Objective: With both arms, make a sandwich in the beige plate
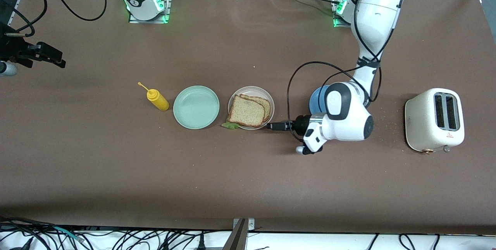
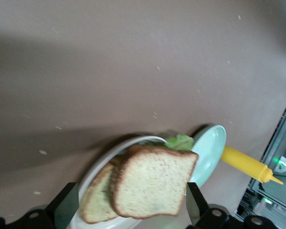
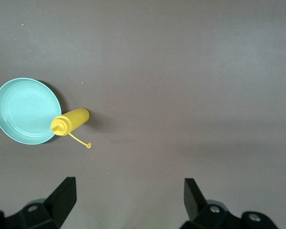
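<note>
Basically done: sandwich stacked on the beige plate, left hand let go.

Left hand [image 1: 271,126] sits low just beside the beige plate [image 1: 271,102], at the edge toward the left arm's end of the desk, fingers [image 2: 66,207] spread beside the sandwich [image 1: 248,111] and pinching nothing. Top slice lies skewed over the bottom slice, lettuce [image 1: 230,125] poking out between them on the side nearer the front camera. Mint-green plate [image 1: 196,107] just beside the beige one, yellow squeeze bottle [image 1: 158,100] next to that, both toward the right arm's end. Blue plate [image 1: 317,100] is mostly hidden under the left arm; toaster [image 1: 434,120] at that end. Right hand [image 1: 37,54] waits over the desk edge at its own end, fingers [image 3: 62,198] spread, empty. Left to do, by my read: back the left arm off, maybe square the top slice.
</note>
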You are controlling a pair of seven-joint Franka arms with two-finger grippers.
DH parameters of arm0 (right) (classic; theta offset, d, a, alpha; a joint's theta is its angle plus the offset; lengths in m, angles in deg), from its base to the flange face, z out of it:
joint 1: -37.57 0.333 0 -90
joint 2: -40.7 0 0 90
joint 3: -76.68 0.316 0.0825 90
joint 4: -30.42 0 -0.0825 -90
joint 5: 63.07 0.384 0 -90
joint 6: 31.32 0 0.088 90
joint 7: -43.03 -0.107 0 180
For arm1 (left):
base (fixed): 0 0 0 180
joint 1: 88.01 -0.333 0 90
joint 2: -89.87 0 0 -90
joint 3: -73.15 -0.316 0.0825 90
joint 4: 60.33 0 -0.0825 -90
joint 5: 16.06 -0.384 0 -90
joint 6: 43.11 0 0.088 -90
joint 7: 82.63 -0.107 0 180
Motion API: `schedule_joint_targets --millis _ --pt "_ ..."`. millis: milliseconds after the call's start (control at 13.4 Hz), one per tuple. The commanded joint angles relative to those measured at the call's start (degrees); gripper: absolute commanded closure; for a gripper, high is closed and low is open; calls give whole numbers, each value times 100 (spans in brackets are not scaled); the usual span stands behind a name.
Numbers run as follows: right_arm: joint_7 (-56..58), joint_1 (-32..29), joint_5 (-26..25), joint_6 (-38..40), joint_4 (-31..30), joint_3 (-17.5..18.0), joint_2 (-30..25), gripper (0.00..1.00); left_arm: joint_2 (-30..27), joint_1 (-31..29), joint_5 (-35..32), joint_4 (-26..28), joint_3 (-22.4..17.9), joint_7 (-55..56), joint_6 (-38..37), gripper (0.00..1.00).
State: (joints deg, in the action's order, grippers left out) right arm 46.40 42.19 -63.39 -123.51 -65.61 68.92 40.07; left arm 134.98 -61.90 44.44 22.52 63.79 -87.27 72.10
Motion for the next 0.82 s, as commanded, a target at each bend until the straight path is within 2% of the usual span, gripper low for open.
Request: schedule_joint_targets --millis 0,746 --pt "94 -23 68 95 137 11 36 0 -196 -175 -713 39 -101 -37 -138 1" --pt "85 -5 -161 69 146 29 36 0 -1039 -1406 -3692 -40 -110 -46 -1579 0"
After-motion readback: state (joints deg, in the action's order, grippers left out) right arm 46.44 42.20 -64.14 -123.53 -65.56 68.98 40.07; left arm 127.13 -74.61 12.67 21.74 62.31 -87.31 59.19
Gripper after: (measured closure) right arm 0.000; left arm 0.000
